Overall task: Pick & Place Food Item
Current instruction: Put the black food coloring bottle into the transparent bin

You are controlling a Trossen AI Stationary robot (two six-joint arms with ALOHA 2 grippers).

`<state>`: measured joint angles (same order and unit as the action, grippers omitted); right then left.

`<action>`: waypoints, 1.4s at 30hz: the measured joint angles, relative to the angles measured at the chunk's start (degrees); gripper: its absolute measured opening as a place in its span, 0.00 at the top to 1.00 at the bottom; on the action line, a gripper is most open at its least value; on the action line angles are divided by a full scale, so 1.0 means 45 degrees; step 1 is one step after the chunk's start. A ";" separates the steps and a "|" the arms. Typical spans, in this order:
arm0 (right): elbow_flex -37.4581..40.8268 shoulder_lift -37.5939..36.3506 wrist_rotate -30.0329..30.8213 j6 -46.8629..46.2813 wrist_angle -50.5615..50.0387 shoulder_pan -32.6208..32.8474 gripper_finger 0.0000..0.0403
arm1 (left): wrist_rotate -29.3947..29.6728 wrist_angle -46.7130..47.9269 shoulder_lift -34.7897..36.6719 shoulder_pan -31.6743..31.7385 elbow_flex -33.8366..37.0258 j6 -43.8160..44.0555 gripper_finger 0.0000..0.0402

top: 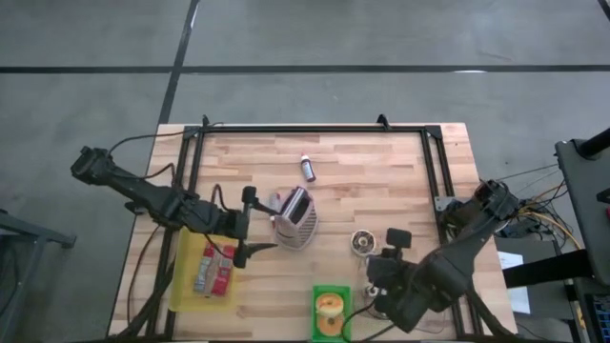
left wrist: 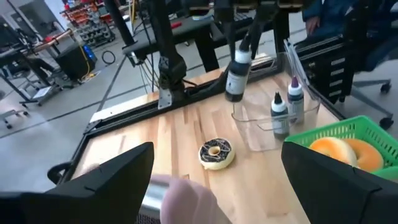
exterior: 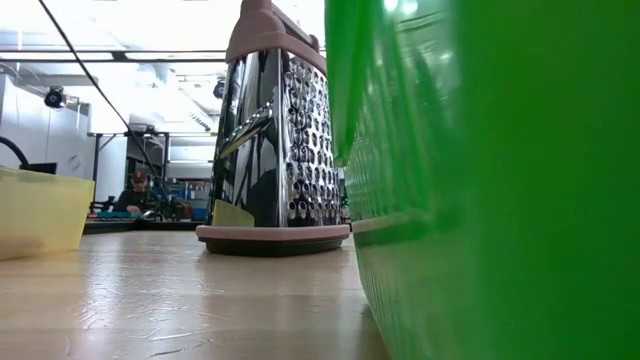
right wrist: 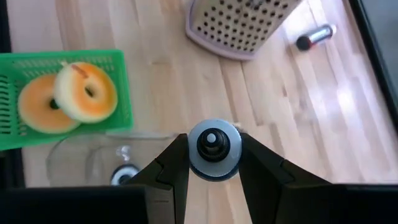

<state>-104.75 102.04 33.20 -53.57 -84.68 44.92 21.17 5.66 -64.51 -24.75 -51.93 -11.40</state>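
Note:
A chocolate-topped donut (top: 361,241) lies flat on the wooden table, also in the left wrist view (left wrist: 216,154). Two more donuts (right wrist: 68,93) lie in a green basket (top: 331,291) at the near edge. My right gripper (top: 393,243) is shut on a dark bottle with a black cap (left wrist: 236,71), just right of the donut. My left gripper (top: 250,226) is open and empty beside the left of a metal grater (top: 294,219), which stands upright on its pink base. My right gripper pinches the bottle's round cap (right wrist: 213,149) between its two fingers (right wrist: 171,165). The fingers come from above, pointing down. The bottle hangs upright below them, lifted clear, over a clear container (left wrist: 261,130).
A yellow bin (top: 186,276) with packets stands at the near left. The clear container holds two small bottles (left wrist: 287,106). Another small bottle (top: 307,169) lies on the table beyond the grater. A black frame (top: 315,129) borders the table. A person (exterior: 135,190) sits far behind.

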 joint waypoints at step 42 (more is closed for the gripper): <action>0.5381 -0.0511 -0.1914 -0.4826 0.4123 0.1851 0.75 | 0.0627 -0.1828 0.3123 -0.0040 0.3368 0.0733 0.12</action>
<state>-80.54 99.74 24.59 -75.29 -66.13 53.25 23.99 -2.57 -50.46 -24.93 -36.77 -8.10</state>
